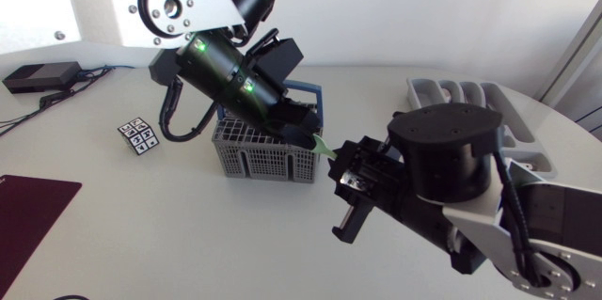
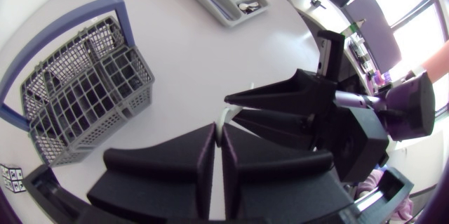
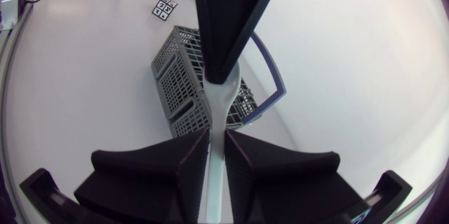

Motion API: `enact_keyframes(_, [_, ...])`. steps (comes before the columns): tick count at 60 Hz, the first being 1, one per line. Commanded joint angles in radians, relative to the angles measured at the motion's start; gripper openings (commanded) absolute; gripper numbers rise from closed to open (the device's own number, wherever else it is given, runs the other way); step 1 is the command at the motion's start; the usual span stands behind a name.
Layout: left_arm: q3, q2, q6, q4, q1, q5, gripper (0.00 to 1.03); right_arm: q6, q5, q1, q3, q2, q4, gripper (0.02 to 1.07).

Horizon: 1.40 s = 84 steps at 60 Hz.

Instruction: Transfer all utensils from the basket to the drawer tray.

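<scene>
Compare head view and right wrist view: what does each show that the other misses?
Head only: the drawer tray, out of the wrist camera's sight. Right wrist only: the right pincer closed on the handle of the pale utensil from both sides, just below the left pincer, which grips its other end. Both: the grey basket, the marker cube, and the utensil spanning the two pincers.

A white table (image 1: 188,234) was evenly lit by bright light. A small cube printed with black-and-white markers (image 1: 137,135) was set on it, well apart from a dark maroon mat (image 1: 28,211) laid at one edge. A flat black box (image 1: 39,76) was placed farther back on the same side.
</scene>
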Motion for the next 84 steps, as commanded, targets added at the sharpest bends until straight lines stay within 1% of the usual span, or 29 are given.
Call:
enact_keyframes(1, [0.029, 0.021, -0.019, -0.015, 0.005, 0.016, 0.04, -0.016, 0.011, 0.005, 0.024, 0.026, 0.011, 0.15])
enact_keyframes(10, [0.026, 0.016, -0.018, -0.015, 0.005, 0.021, 0.04, -0.014, 0.013, 0.002, 0.027, 0.034, -0.002, 0.1])
enact_keyframes(18, [0.029, 0.009, -0.018, -0.015, 0.005, 0.027, 0.06, -0.013, 0.008, -0.001, 0.017, 0.032, -0.006, 0.09])
enact_keyframes(24, [0.038, 0.0, -0.016, -0.01, 0.013, 0.027, 0.19, -0.006, -0.001, 0.002, 0.009, 0.023, -0.012, 0.09])
enact_keyframes(27, [0.051, -0.005, -0.018, -0.003, 0.027, 0.027, 0.3, -0.005, -0.009, -0.001, 0.003, 0.014, -0.025, 0.09])
enact_keyframes(28, [0.058, -0.005, -0.018, 0.003, 0.033, 0.027, 0.38, -0.005, -0.012, -0.001, 0.0, 0.011, -0.031, 0.09])
enact_keyframes(29, [0.061, -0.005, -0.018, 0.005, 0.034, 0.027, 0.41, -0.005, -0.012, -0.001, -0.002, 0.009, -0.032, 0.09])
enact_keyframes(31, [0.069, -0.005, -0.019, 0.013, 0.041, 0.027, 0.51, -0.005, -0.018, -0.001, -0.008, 0.003, -0.037, 0.09])
enact_keyframes(32, [0.074, -0.007, -0.021, 0.016, 0.044, 0.027, 0.6, -0.005, -0.023, -0.001, -0.011, -0.001, -0.04, 0.09])
enact_keyframes(33, [0.075, -0.007, -0.021, 0.016, 0.045, 0.027, 0.62, -0.005, -0.026, -0.001, -0.012, -0.005, -0.046, 0.09])
enact_keyframes(34, [0.081, -0.01, -0.021, 0.022, 0.047, 0.027, 0.78, -0.005, -0.029, -0.001, -0.017, -0.008, -0.048, 0.09])
enact_keyframes(35, [0.084, -0.011, -0.021, 0.023, 0.048, 0.027, 0.86, -0.005, -0.032, -0.001, -0.019, -0.011, -0.052, 0.09])
enact_keyframes(36, [0.086, -0.013, -0.021, 0.028, 0.048, 0.027, 0.92, -0.005, -0.035, -0.002, -0.02, -0.014, -0.058, 0.09])
enact_keyframes(38, [0.091, -0.017, -0.021, 0.039, 0.056, 0.026, 0.98, -0.005, -0.046, -0.004, -0.025, -0.021, -0.066, 0.09])
enact_keyframes(43, [0.092, -0.031, -0.021, 0.077, 0.083, 0.022, 0.99, -0.005, -0.093, -0.033, -0.032, -0.047, -0.1, 0.09])
enact_keyframes(46, [0.092, -0.04, -0.022, 0.102, 0.114, 0.019, 0.99, -0.005, -0.133, -0.067, -0.035, -0.064, -0.124, 0.09])
enact_keyframes(48, [0.092, -0.043, -0.022, 0.115, 0.13, 0.004, 0.99, -0.006, -0.168, -0.093, -0.035, -0.078, -0.149, 0.09])
enact_keyframes(52, [0.08, -0.066, -0.019, 0.152, 0.156, -0.051, 0.99, -0.016, -0.27, -0.185, -0.037, -0.113, -0.204, 0.09])
enact_keyframes(56, [0.055, -0.092, -0.005, 0.197, 0.18, -0.086, 0.99, -0.048, -0.366, -0.286, -0.038, -0.144, -0.249, 0.09])
enact_keyframes(60, [0.022, -0.12, 0.024, 0.249, 0.188, -0.175, 0.99, -0.095, -0.487, -0.421, -0.034, -0.159, -0.296, 0.09])
enact_keyframes(62, [0.015, -0.126, 0.033, 0.257, 0.188, -0.198, 0.99, -0.12, -0.538, -0.481, -0.031, -0.161, -0.314, 0.09])
enact_keyframes(63, [0.006, -0.132, 0.042, 0.261, 0.188, -0.224, 0.99, -0.132, -0.564, -0.512, -0.031, -0.161, -0.324, 0.09])
enact_keyframes(64, [0.006, -0.132, 0.044, 0.261, 0.188, -0.228, 0.99, -0.143, -0.584, -0.535, -0.029, -0.161, -0.33, 0.09])
enact_keyframes(65, [-0.003, -0.14, 0.059, 0.264, 0.189, -0.252, 0.99, -0.169, -0.624, -0.587, -0.026, -0.159, -0.345, 0.09])
enact_keyframes(70, [-0.037, -0.157, 0.084, 0.278, 0.2, -0.297, 0.99, -0.263, -0.722, -0.73, -0.015, -0.14, -0.388, 0.09])
enact_keyframes(72, [-0.061, -0.168, 0.093, 0.296, 0.208, -0.32, 0.99, -0.322, -0.773, -0.814, -0.005, -0.115, -0.413, 0.09])
enact_keyframes(75, [-0.083, -0.175, 0.11, 0.31, 0.214, -0.344, 0.99, -0.376, -0.811, -0.881, 0.006, -0.087, -0.425, 0.09])
enact_keyframes(79, [-0.11, -0.188, 0.117, 0.319, 0.231, -0.349, 0.99, -0.454, -0.868, -0.981, 0.027, -0.028, -0.443, 0.09])
enact_keyframes(84, [-0.135, -0.195, 0.134, 0.321, 0.243, -0.349, 0.99, -0.543, -0.891, -1.072, 0.057, 0.057, -0.449, 0.09])
